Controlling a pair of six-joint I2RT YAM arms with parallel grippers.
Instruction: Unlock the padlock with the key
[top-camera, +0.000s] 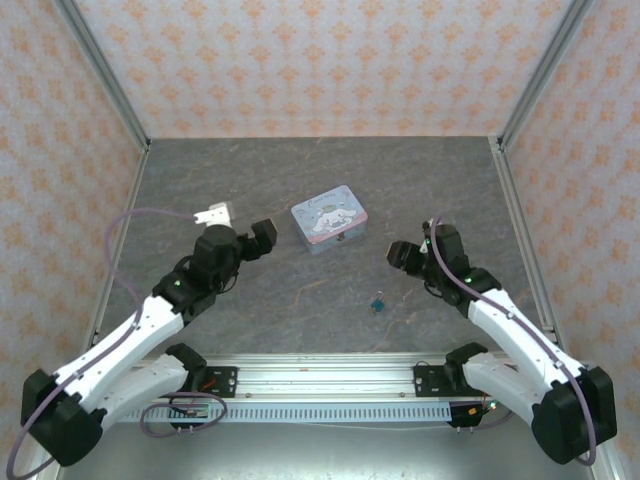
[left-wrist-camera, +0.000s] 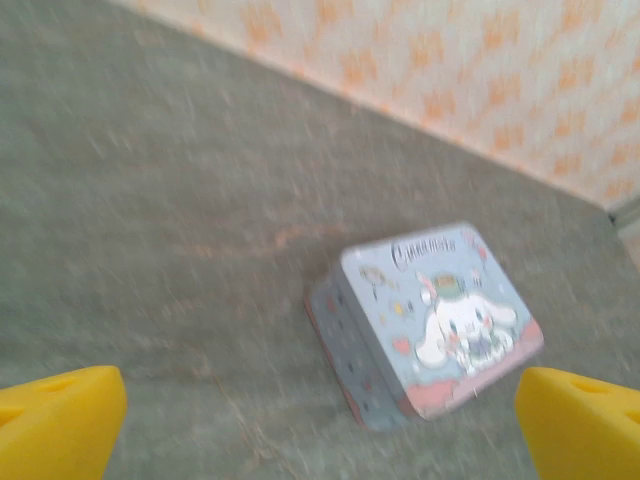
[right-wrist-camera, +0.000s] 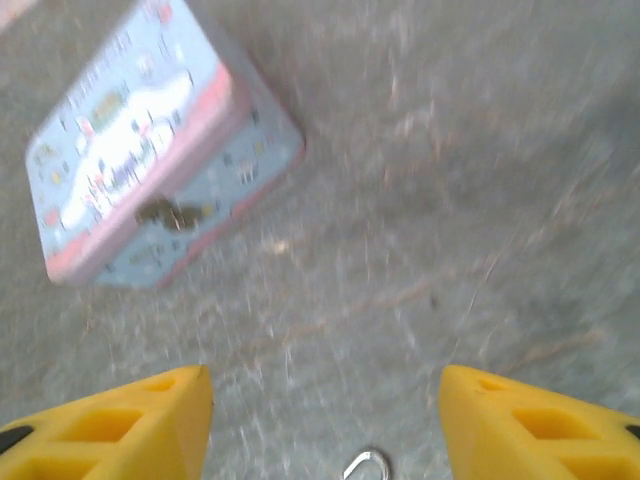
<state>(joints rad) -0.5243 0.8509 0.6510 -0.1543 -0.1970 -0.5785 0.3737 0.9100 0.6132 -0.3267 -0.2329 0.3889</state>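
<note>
Padlock (top-camera: 377, 303) on table (top-camera: 300, 180) near front edge, between arms, well apart from tin (top-camera: 329, 224). Left gripper (left-wrist-camera: 320, 425) spread wide, empty, facing tin. Right gripper (right-wrist-camera: 325, 425) parted, empty; small metal loop (right-wrist-camera: 366, 464) below it.

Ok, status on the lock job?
Left end effector open, empty. Right end effector open, empty. Padlock lying free of both; key too small to make out. Tin beyond it, not blocking.
</note>
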